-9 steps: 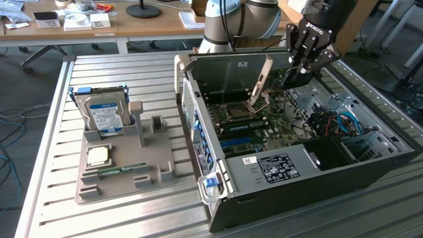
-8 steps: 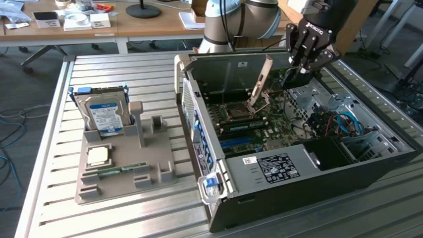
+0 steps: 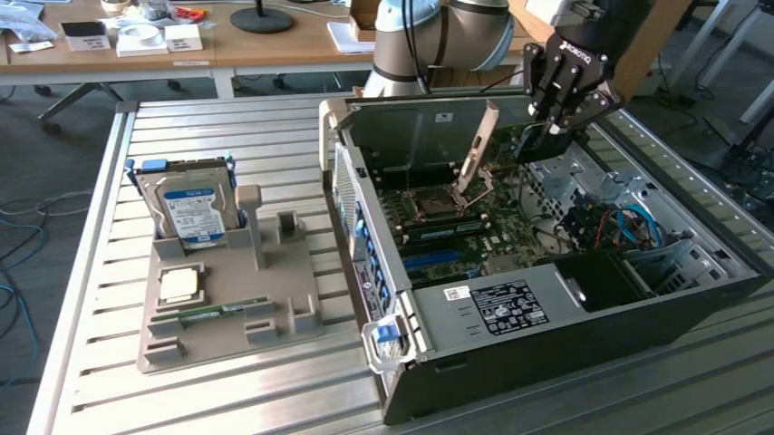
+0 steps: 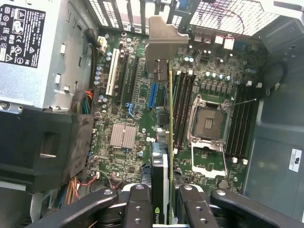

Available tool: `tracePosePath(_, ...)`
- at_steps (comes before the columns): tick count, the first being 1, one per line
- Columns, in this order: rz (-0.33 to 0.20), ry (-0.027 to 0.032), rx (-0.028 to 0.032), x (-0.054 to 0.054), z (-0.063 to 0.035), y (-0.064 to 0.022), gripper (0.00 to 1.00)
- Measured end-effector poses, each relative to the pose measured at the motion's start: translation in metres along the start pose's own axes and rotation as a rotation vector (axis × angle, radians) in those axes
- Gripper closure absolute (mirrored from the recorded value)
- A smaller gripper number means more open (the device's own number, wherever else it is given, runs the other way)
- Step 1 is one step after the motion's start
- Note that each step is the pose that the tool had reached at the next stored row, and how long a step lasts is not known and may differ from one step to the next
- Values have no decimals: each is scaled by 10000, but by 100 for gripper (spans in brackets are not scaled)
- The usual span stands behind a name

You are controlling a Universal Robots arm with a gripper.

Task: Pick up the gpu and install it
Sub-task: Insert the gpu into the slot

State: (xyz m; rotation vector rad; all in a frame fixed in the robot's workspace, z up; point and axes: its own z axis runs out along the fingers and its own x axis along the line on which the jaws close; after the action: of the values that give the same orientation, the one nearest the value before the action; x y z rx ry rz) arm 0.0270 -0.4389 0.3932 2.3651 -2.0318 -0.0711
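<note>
Exterior view: slatted metal table [image 3: 242,127], wooden desks [image 3: 278,45] behind.
Gripper [image 3: 554,125]: part-closed, clamping the gpu [image 4: 161,161] on both faces.
Computer case [image 3: 545,335]: open, gpu hanging upright over its motherboard [image 3: 459,237].

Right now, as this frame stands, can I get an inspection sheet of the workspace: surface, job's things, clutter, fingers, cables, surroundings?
Surface: slatted metal table bearing an open computer case.
Job's things: gpu held edge-on over the motherboard inside the case.
Clutter: grey fixture tray with hard drive, processor chip and memory stick.
Fingers: shut on the gpu.
Cables: blue cables inside the case; loose floor cables.
Surroundings: wooden desks behind the table.
</note>
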Motion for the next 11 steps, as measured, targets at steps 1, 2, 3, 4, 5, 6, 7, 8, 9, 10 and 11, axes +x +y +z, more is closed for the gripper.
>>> tracePosePath(1, 0, 0, 0, 0, 0, 0, 73)
tracePosePath(2, 0, 0, 0, 0, 0, 0, 73)
tracePosePath(3, 0, 0, 0, 0, 0, 0, 73)
tracePosePath(4, 0, 0, 0, 0, 0, 0, 73)
tracePosePath(5, -1, -1, 0, 0, 0, 0, 73)
tracePosePath(6, 8, -1, 1, 0, 1, 0, 73)
tracePosePath(7, 80, -4, 1, 0, 2, 0, 73)
tracePosePath(8, 231, -12, 5, 0, 5, 0, 73)
tracePosePath(9, 426, -21, 9, 0, 9, -1, 73)
tracePosePath(10, 600, -29, 11, 0, 12, -1, 73)
tracePosePath(11, 785, -37, 15, 0, 14, -1, 73)
